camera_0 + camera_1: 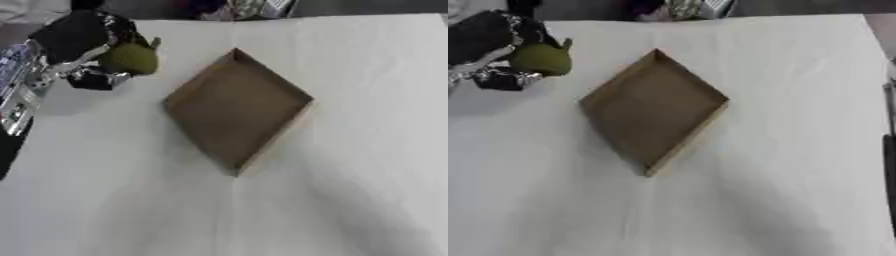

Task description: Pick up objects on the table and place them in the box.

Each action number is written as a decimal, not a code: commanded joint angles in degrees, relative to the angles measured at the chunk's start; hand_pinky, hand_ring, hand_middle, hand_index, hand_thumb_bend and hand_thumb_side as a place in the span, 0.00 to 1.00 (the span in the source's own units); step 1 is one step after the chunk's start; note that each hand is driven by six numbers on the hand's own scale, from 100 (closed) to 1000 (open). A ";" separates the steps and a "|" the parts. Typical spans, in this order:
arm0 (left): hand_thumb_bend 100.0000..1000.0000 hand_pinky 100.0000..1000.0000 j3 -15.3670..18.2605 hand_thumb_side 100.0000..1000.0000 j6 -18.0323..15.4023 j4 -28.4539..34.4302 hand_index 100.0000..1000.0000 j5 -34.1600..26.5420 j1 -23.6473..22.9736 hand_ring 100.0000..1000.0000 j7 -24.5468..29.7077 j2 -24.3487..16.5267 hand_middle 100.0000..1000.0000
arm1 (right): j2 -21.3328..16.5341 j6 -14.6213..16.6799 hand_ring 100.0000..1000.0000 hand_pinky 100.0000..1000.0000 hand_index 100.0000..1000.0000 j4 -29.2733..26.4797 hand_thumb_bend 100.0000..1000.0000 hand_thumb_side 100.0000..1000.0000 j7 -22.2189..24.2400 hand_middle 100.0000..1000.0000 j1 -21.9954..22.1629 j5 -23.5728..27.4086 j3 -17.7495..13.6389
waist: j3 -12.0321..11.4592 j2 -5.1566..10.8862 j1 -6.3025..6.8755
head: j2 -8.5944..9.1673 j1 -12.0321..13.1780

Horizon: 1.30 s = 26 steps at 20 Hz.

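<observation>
Bench [350, 200] carries only the box [236, 107], sitting corner-on and apparently empty. Left hand [74, 40] hangs off the box's far-left corner, fingers clamped on a green pear [131, 58], likely for carrying over the box. Right hand out of view.

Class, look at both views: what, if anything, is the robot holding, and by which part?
The left robot hand holds a green round object, gripped round its upper left side, left of the empty box.

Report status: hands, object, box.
Left hand shut on green fruit, left of box. Right hand not in view. Box looks empty. Nothing between fruit and box.
</observation>
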<state>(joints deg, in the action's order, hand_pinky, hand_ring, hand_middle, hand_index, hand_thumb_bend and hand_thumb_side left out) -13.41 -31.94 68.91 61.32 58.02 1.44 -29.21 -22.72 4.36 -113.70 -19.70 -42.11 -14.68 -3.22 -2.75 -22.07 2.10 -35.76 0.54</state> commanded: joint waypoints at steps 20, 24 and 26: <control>0.00 0.42 5.20 0.00 -2.46 -4.60 0.69 3.76 2.39 0.48 -5.70 11.11 0.44 | -6.82 -7.46 0.60 0.75 0.78 -0.04 0.00 0.52 2.57 0.50 -7.29 -1.53 0.48 | 3.20 2.16 -2.26 | -0.52 -1.28; 0.00 0.41 7.58 0.00 2.11 -6.24 0.69 4.46 2.27 0.47 -4.73 13.84 0.43 | -6.19 -7.49 0.60 0.75 0.78 -0.02 0.00 0.52 2.58 0.50 -7.81 -1.49 0.47 | 4.01 1.96 -2.80 | -0.25 -0.86; 0.00 0.40 8.99 0.02 4.41 -6.53 0.69 4.32 2.35 0.46 -4.06 15.21 0.43 | -5.56 -7.47 0.60 0.75 0.78 -0.09 0.00 0.52 2.50 0.50 -7.97 -1.38 0.43 | 4.44 1.80 -3.06 | -0.06 -0.45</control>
<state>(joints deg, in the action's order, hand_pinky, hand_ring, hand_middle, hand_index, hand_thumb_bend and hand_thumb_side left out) -5.71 -28.91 61.89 65.65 59.07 -2.79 -14.25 -27.71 -3.04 -113.47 -17.14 -48.96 -15.97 -2.44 1.72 -21.53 -0.93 -36.46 -0.19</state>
